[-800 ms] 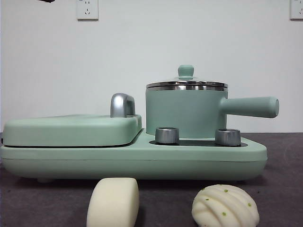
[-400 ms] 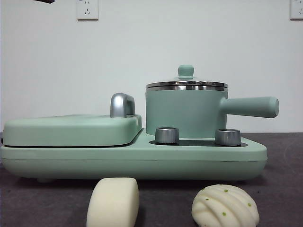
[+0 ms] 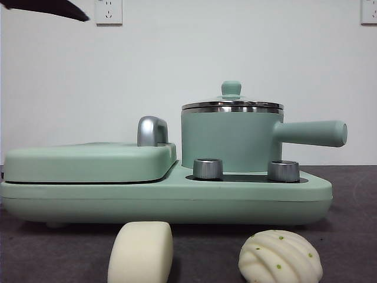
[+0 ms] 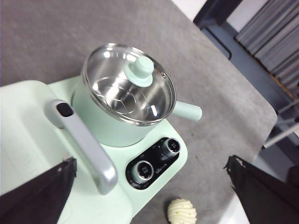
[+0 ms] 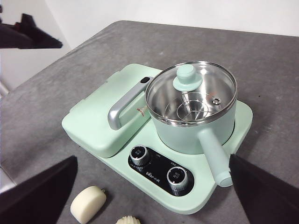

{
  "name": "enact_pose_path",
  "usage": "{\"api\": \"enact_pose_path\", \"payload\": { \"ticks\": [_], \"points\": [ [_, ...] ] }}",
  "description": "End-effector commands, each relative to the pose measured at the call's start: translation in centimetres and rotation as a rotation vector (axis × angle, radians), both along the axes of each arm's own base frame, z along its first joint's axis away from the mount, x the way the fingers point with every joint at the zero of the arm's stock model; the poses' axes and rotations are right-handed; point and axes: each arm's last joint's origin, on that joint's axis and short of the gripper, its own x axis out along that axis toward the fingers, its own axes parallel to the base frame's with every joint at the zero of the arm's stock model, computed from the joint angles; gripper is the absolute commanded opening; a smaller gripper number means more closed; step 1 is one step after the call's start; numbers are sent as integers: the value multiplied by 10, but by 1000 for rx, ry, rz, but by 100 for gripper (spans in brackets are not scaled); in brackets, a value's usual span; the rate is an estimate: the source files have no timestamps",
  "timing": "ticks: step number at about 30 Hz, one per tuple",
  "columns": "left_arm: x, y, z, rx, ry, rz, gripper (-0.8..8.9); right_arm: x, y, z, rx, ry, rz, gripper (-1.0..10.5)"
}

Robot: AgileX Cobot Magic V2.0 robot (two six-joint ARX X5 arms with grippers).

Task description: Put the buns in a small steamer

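My left gripper [image 4: 149, 186] hangs with its jaws spread wide and empty, high over the cooker, looking down on the lid [image 4: 128, 84]; my right gripper [image 5: 152, 186] is just as wide and empty, well above the table on the knob side. In the front view only one black tip [image 3: 50, 9] shows, at a top corner. The steamer [image 3: 231, 138] sits shut on its base, lid knob [image 3: 231, 88] upright, handle [image 3: 312, 132] pointing off to the side. Both buns lie on the table in front of the cooker: the smooth bun [image 3: 141, 250] and the ridged bun [image 3: 280, 256], apart from each other. My worry is the lid: until it comes off, nothing goes in. The knob is small and rounded, so I judge an off-centre pinch could slip or drag the pot. The buns look soft, so a hard squeeze could dent them.
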Motion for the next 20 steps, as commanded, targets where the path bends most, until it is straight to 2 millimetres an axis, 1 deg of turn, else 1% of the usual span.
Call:
{"api": "enact_pose_path", "payload": {
  "ticks": [1, 7, 12, 17, 20],
  "points": [
    [17, -11, 9, 8, 13, -31, 520, 0, 0, 4, -3, -21, 4, 523],
    [58, -43, 17, 51, 98, -76, 518, -1, 0, 4, -3, -21, 5, 523],
    [91, -73, 13, 169, 143, -61, 518, -1, 0, 4, -2, -21, 7, 523],
    [118, -103, 12, 293, 142, -50, 518, -1, 0, 4, -2, -21, 7, 523],
    [130, -119, 14, 353, 142, -30, 518, -1, 0, 4, -2, -20, 7, 523]
  ]
}}
